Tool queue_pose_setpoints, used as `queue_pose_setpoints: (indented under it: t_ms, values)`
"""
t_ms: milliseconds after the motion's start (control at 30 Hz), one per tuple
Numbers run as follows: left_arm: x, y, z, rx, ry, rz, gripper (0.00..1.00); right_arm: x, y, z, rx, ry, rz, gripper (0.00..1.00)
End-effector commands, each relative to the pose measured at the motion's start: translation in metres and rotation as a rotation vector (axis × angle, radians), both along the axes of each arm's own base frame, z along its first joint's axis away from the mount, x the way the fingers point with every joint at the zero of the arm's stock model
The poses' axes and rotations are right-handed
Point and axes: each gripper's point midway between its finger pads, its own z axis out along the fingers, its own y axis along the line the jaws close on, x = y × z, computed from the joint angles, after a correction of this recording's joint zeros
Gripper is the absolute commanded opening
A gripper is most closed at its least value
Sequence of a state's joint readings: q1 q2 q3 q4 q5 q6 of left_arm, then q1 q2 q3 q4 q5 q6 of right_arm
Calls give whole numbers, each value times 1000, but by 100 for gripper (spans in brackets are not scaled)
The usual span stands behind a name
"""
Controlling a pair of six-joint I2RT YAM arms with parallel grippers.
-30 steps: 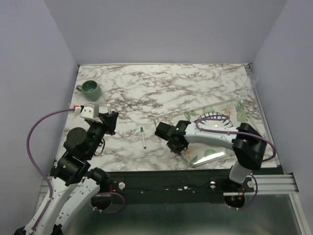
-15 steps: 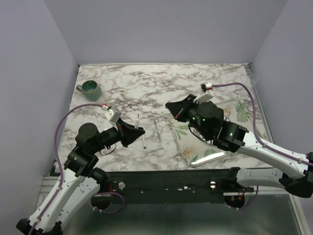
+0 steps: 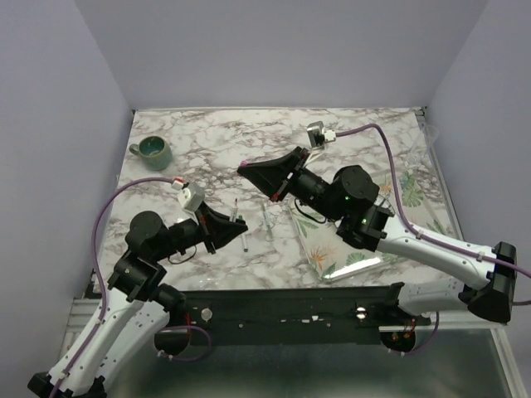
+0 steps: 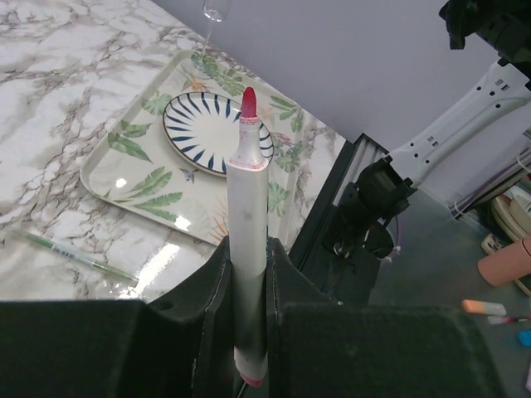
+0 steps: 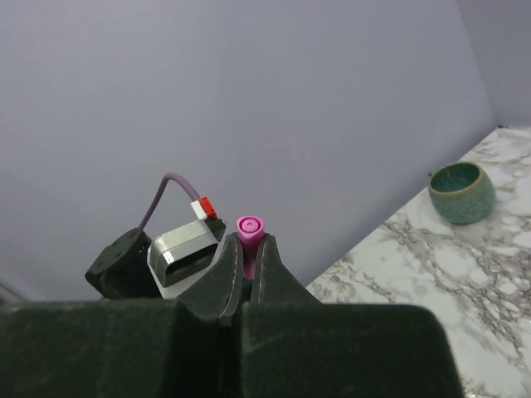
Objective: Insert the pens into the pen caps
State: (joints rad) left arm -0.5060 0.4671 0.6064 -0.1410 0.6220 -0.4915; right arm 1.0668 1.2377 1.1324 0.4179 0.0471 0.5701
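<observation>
1. Marble-patterned white and grey laminate covers the bench [image 3: 332, 137], smooth and somewhat glossy. At its right sits a glossy rectangular tray with leaf prints [image 4: 99, 170], carrying a round plate with dark radial stripes [image 4: 217, 137].
2. Between its black fingers the left gripper [image 4: 249, 249] is clenched on a white cylindrical pen with a red pointed tip [image 4: 248, 195]. The pen stands upright, its tip well above the fingers and a red band at its lower end.
3. High over mid-bench the right gripper [image 5: 250, 245] pinches a short pink tube-shaped cap [image 5: 250, 226], its round open end facing the wrist camera. From above, the cap sits beyond the held pen, not touching it.
4. On the marble a thin pale-green translucent pen [image 4: 70, 249] lies between the left gripper and the tray's near left corner. A second white pen [image 3: 246, 241] lies just beside the left fingers.
5. Near the far left corner stands a teal glazed ceramic mug [image 3: 153, 149], close to the wall and well apart from both grippers.
6. Open marble stretches from the grippers to the far edge. Lilac walls [image 3: 274, 50] close the left, far and right sides.
7. Half a second ago the right gripper was nearer the tray; it has reached left, bringing the cap closer to the pen. The left gripper sits almost where it was. A second ago both were drawn back, the right one low by the tray's near left corner.
</observation>
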Motion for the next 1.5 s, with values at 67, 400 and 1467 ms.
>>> queue_pose_setpoints:
  t_ms: [67, 400, 1467]
  values:
    - [-5, 4, 9, -15, -44, 2, 0, -23, 16, -8, 3, -57, 144, 1]
    - [-1, 6, 8, -5, -44, 31, 0, -22, 21, -45, -67, -9, 130, 1]
    - [0, 10, 10, -7, -60, 56, 0, -21, 28, -76, -141, 29, 71, 1]
